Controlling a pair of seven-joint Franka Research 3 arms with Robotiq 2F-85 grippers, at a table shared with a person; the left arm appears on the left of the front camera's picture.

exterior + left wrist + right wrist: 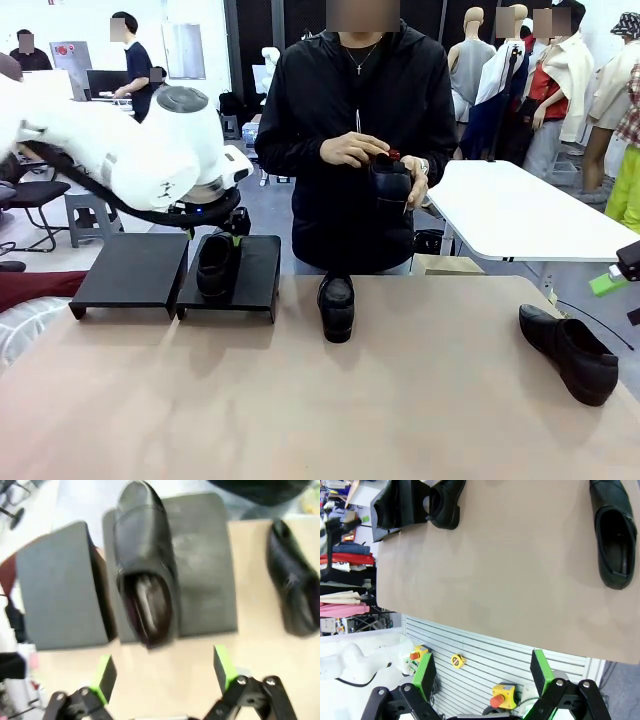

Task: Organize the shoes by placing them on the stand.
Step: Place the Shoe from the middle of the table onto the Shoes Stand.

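Tan table [430,410], far-left: stand [130,272] of two platforms, one placed shoe [215,262] lengthwise on the left half of the right-hand platform, left gripper [165,667] poised above its heel end, jaws wide, nothing held. Likely next item: centre loafer [336,305], on the tabletop just right of the stand, long axis near-to-far, nearer the left arm, path unobstructed. Dress shoe [570,352] lies angled near the right edge, nearest the right gripper [482,672], likewise spread and empty; fourth shoe [390,185] in the person's hands [352,150].
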